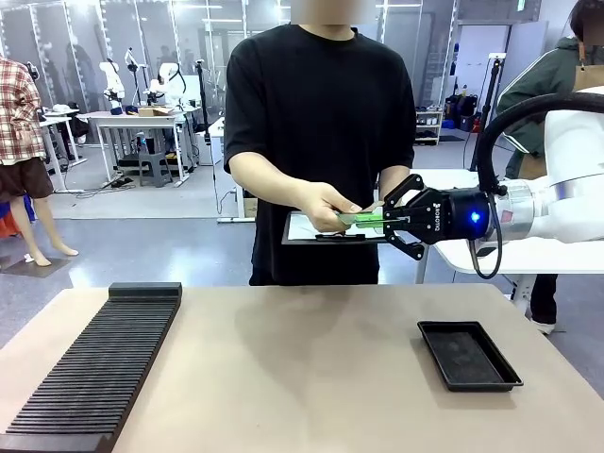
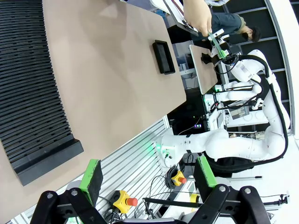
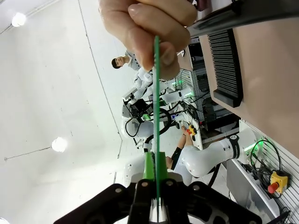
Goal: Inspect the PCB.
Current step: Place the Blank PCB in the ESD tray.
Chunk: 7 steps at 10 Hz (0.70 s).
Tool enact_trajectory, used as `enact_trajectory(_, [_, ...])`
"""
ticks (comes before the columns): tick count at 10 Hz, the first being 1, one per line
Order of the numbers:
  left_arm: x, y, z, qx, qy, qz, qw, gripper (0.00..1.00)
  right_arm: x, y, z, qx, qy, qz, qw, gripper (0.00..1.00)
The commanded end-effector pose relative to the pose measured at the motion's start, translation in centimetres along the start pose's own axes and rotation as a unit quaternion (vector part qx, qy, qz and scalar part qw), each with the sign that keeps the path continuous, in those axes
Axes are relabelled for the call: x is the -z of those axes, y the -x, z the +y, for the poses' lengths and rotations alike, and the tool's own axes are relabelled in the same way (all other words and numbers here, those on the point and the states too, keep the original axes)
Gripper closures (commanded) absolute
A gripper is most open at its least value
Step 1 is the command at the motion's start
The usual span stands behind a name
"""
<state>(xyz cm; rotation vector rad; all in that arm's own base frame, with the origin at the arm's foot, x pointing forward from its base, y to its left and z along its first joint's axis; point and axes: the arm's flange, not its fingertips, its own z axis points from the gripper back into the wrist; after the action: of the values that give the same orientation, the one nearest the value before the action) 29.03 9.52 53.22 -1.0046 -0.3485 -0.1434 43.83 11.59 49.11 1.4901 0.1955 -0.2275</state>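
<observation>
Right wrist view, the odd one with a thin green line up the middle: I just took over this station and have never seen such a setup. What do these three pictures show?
That green line is the circuit board seen edge-on. The camera sits on the right arm's wrist and looks along the right gripper, whose pads are shut on the board's near end. A person's hand pinches the far end.

The front view looks across the table at that person and shows the same grip in the air, with a clipboard beneath it. On the table lie a black tray and a long slotted rack.

The left wrist view looks along the left gripper, which is open and holds nothing.
</observation>
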Motion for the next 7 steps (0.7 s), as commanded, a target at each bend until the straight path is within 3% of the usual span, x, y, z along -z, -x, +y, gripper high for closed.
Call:
enact_trajectory(1, [-0.08, -0.38, -0.08, -0.002, -0.005, 0.005, 1.000, 0.00, 0.07, 0.04, 0.27, -0.003, 0.002, -0.005, 1.000, 1.00])
enact_trajectory(7, [-0.08, -0.38, -0.08, -0.002, -0.005, 0.005, 1.000, 0.00, 0.07, 0.04, 0.27, -0.003, 0.002, -0.005, 1.000, 1.00])
